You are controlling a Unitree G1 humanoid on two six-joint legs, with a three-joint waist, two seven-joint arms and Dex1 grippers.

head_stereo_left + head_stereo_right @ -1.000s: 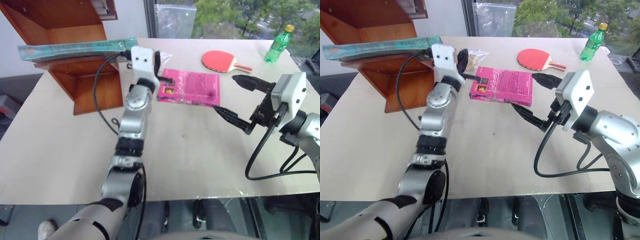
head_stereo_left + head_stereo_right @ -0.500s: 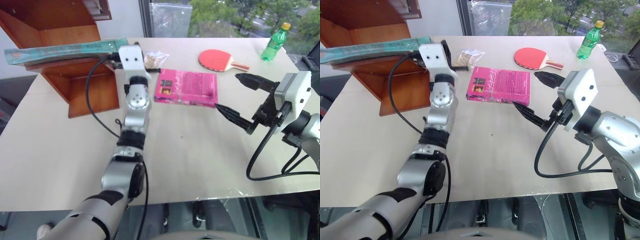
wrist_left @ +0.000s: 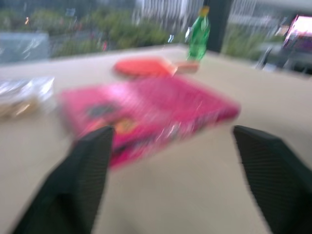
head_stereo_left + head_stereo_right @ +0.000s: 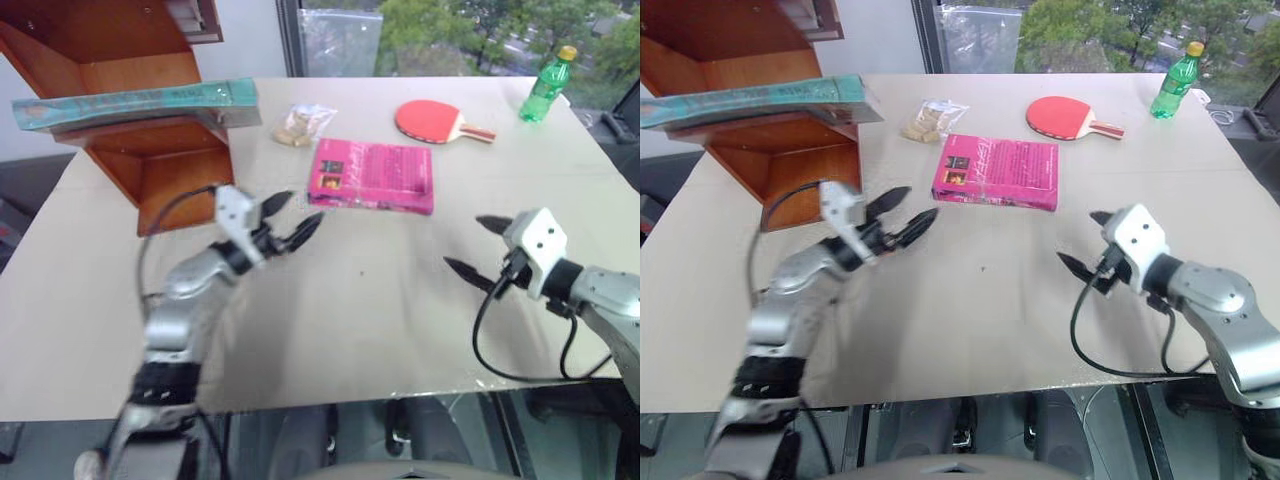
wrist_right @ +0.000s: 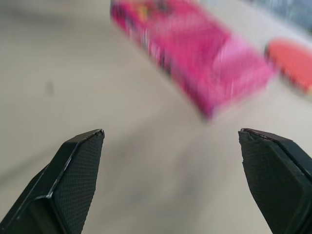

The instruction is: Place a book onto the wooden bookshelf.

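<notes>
A: Start big: the wooden bookshelf [image 4: 150, 150] stands at the far left corner of the counter [image 4: 380, 330], and the book [image 4: 135, 103] lies flat on its board, the teal cover facing up.

B: Both ends of it stick out past the board, though. The end toward the window overhangs, and so does the end off the counter's left edge.

A: That's my worry. It looks placed, but a knock on either overhang could pivot it or tip it off the shelf.

B: And what could knock it? The left end effector [image 4: 290, 222] hangs low over the counter beside the shelf's base, its jaws spread wide, nothing in them.

A: Its cable loops near the shelf's lower panel too. If the arm swings back up on that side, arm or cable could catch the wood, I'd guess.

B: The right end effector [image 4: 478, 247] is well apart, over open counter, also spread wide and empty. Less risk there.

A: Next, the pink book [image 4: 375, 176] lies between the two arms. Either end effector sweeping inward low could shove it.

B: Which would push it toward the snack bag [image 4: 298, 124] or the paddle [image 4: 440, 121].

A: And the green bottle [image 4: 546, 87] stands upright at the far corner, near the edge. One nudge and it could topple.
</notes>
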